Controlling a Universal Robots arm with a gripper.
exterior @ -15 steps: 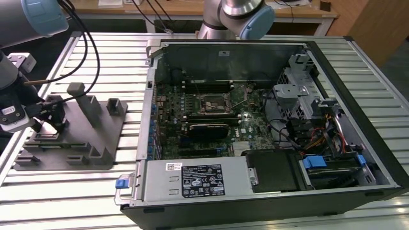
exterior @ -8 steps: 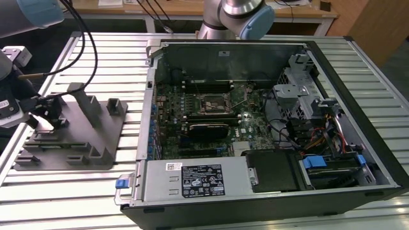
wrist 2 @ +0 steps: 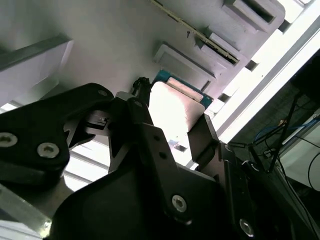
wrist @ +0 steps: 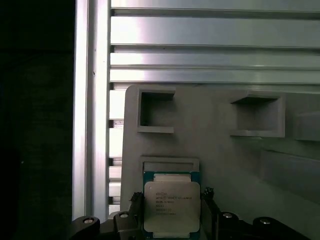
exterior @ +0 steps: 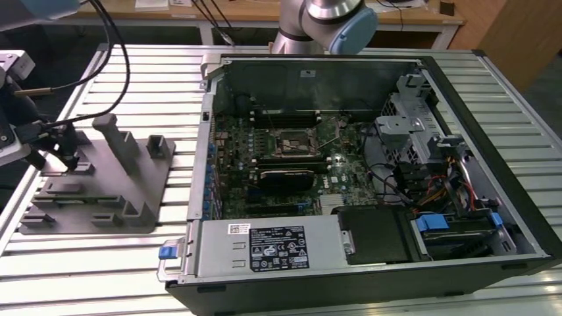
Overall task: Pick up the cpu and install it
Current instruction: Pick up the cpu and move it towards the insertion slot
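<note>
cpu (wrist: 171, 207): held flat, metal lid up, just above the grey fixture tray (wrist: 215, 150), close to the tray edge that borders the slatted tabletop (wrist: 200, 35). Near-square, so no real long axis to call; sides square to the pocket walls, print lines on the lid running from one finger to the other. Gripper (wrist: 171, 197) straddling it, black fingers (wrist: 136, 200) closed in on two opposite sides, pinching the chip. Same grip in the second wrist view: cpu (wrist 2: 172, 107) bright between the fingers (wrist 2: 202, 137), both touching its edges. Already lifted, clear of the pocket. Exterior view: gripper (exterior: 75, 168) low over the tray (exterior: 149, 191) at the exterior view's left, open PC case (exterior: 307, 79) on the tabletop (exterior: 114, 263) just beside the tray, motherboard socket (exterior: 290, 140) inside, well apart from the chip.
</note>
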